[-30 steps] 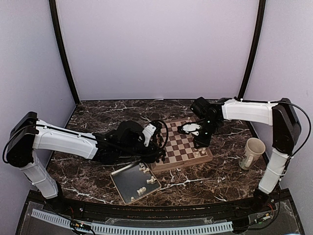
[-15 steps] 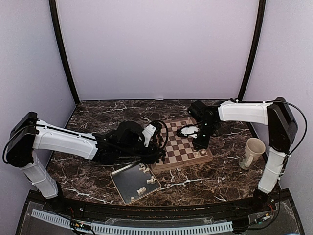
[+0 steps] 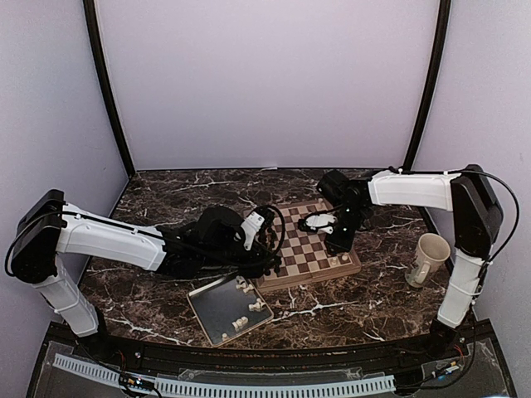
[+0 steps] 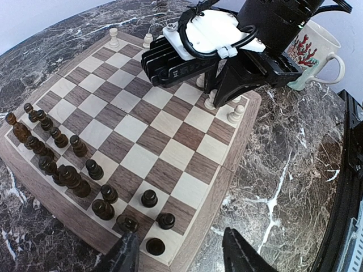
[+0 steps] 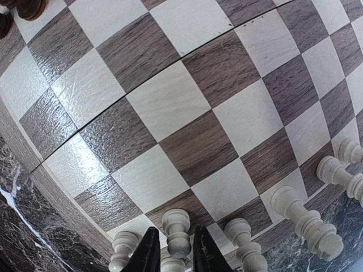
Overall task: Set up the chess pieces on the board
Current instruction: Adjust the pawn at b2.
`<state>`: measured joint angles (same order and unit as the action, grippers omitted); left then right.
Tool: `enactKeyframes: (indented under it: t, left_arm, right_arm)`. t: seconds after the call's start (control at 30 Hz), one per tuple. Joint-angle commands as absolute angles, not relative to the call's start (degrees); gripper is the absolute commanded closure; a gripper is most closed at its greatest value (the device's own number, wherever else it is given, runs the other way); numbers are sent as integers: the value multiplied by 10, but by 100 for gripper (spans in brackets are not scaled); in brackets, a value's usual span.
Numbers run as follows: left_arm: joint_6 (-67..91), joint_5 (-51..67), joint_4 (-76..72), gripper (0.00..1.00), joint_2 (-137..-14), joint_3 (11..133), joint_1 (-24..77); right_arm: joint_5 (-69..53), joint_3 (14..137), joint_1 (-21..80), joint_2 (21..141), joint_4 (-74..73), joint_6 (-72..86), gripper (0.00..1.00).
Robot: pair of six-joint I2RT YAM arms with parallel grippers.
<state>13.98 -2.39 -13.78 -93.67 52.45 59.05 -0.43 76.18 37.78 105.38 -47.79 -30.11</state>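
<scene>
R tool (image 5: pixel 174 253): low over the right edge of the board (image 4: pixel 131 128), fingers (image 5: pixel 148 252) either side of one pawn (image 5: pixel 177 225), v. narrow gaps; can't tell whether it is pinching or just clear of it. Pawn: upright on its square in the second row from the edge, long axis vertical, i.e. in line w/ the tool's approach and centred betw. the fingers. Other white pieces (image 5: pixel 241 233) stand just beside it on both sides, so any exit prob. wants a straight lift w/ no sideways drift, else a neighbour tips. L tool (image 4: pixel 181 255): spread wide, nothing in it, hovering at the board's opposite edge near the dark pieces (image 4: pixel 59 158) ranked there. Tray (image 3: pixel 211 311): on the worktop (image 3: pixel 149 298), just beside the board's near-left corner, holds a few more white pieces; too small to tell their pose. That stock lies near the L tool and well apart from the R one, so L arm looks nearer for the next pick. Mug (image 3: pixel 430 259): right of the board, apart, not in play.
</scene>
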Motion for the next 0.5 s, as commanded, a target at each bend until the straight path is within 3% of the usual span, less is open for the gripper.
enactKeyframes:
  t: [0.0, 0.23, 0.47]
  left_arm:
    - [142, -22, -147, 47, -932, 519, 592]
    - [154, -16, -93, 48, -903, 506, 592]
    - [172, 39, 92, 50, -842, 485, 593]
  right_arm:
    - [-13, 784, 384, 1053, -481, -297, 76]
    - [-26, 830, 384, 1027, -492, -283, 69]
    - [-45, 852, 383, 1000, -477, -271, 68]
